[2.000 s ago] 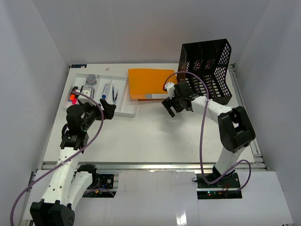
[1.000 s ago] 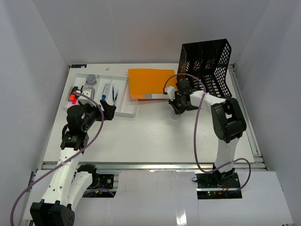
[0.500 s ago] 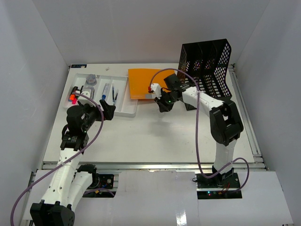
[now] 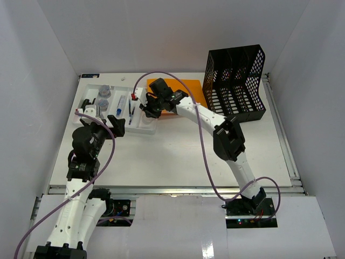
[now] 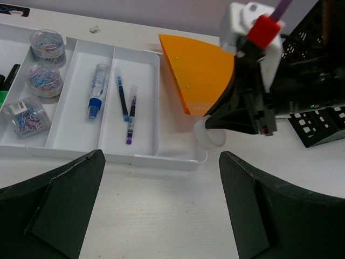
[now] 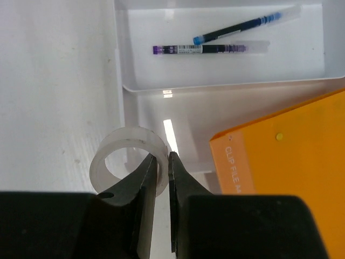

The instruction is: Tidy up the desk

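The white desk (image 4: 172,156) carries a white compartmented tray (image 4: 141,131) at the back left. My right gripper (image 6: 163,156) is shut on the wall of a translucent white tape roll (image 6: 124,148). It holds the roll just above the tray's right-end compartment, near its front rim. The roll also shows in the left wrist view (image 5: 209,136). An orange clip file (image 5: 199,73) lies beside the tray, under the right arm. My left gripper (image 5: 161,199) is open and empty over bare desk in front of the tray.
The tray (image 5: 145,159) holds two pens (image 5: 123,97), a tube with a blue cap (image 5: 96,89) and three jars of paper clips (image 5: 44,81). A black mesh file rack (image 4: 235,81) stands at the back right. A metal rail (image 4: 172,190) runs along the desk's near edge.
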